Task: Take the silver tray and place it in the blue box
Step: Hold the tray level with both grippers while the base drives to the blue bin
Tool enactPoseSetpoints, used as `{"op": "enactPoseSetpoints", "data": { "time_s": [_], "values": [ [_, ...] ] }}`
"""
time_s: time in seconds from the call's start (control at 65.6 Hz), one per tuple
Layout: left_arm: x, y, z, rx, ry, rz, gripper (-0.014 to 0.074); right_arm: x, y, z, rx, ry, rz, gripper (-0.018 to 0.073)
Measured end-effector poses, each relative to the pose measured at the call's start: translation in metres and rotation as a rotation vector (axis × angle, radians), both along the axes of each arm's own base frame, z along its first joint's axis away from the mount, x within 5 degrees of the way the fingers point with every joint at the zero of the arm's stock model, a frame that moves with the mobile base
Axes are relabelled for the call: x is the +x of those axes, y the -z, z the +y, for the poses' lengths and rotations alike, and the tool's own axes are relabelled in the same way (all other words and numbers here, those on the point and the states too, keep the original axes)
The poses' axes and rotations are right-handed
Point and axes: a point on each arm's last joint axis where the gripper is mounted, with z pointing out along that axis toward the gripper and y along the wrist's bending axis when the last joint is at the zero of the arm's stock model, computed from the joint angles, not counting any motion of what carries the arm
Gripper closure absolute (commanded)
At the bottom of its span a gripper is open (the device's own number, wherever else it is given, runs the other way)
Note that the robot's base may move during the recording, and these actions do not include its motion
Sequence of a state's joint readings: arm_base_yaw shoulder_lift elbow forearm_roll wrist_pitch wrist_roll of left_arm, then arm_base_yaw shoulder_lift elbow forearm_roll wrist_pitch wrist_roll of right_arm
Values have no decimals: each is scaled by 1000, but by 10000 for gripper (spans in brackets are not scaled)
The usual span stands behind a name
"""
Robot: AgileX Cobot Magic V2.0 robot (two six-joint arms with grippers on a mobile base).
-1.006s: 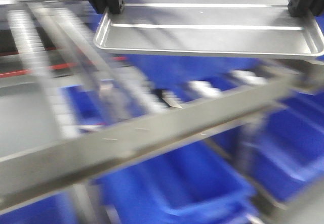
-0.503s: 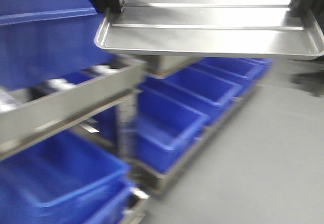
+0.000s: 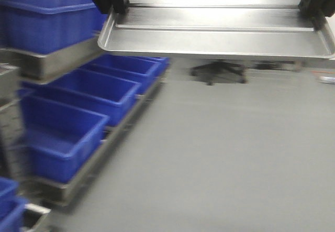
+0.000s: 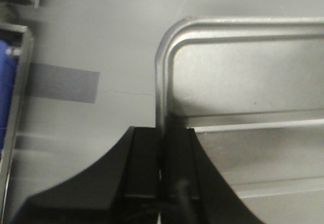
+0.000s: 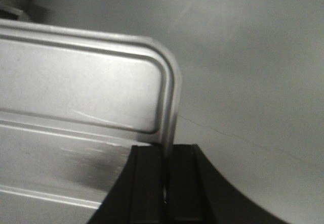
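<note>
— Silver tray point(image 3: 214, 33) is being carried level in the air above the grey floor point(image 3: 220, 153), well apart from the blue boxes point(image 3: 63, 132) stacked on the rack point(image 3: 57, 64) at the left.
— How is it being held?
— Its left lip is being pinched by the left fingers point(image 4: 144, 158) and its right lip by the right fingers point(image 5: 147, 183). Both pairs are being pressed nearly shut on the thin rim.
— And its handling?
— It is being judged stiff, light and slippery. Hold on both short lips, opposite each other, is being advised against tilting. Which box is meant cannot be told.
</note>
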State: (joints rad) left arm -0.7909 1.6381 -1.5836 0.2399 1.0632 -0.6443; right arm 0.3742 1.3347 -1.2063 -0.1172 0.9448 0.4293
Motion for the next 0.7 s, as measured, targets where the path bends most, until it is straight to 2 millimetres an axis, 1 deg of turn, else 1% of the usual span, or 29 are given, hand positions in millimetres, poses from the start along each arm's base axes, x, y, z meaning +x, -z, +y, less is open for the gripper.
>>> {"op": "enactPoseSetpoints", "data": {
  "time_s": [0.701],
  "values": [
    [0,0,0,0,2,0,701,-1,0,0,-1,0,2,501]
  ]
}}
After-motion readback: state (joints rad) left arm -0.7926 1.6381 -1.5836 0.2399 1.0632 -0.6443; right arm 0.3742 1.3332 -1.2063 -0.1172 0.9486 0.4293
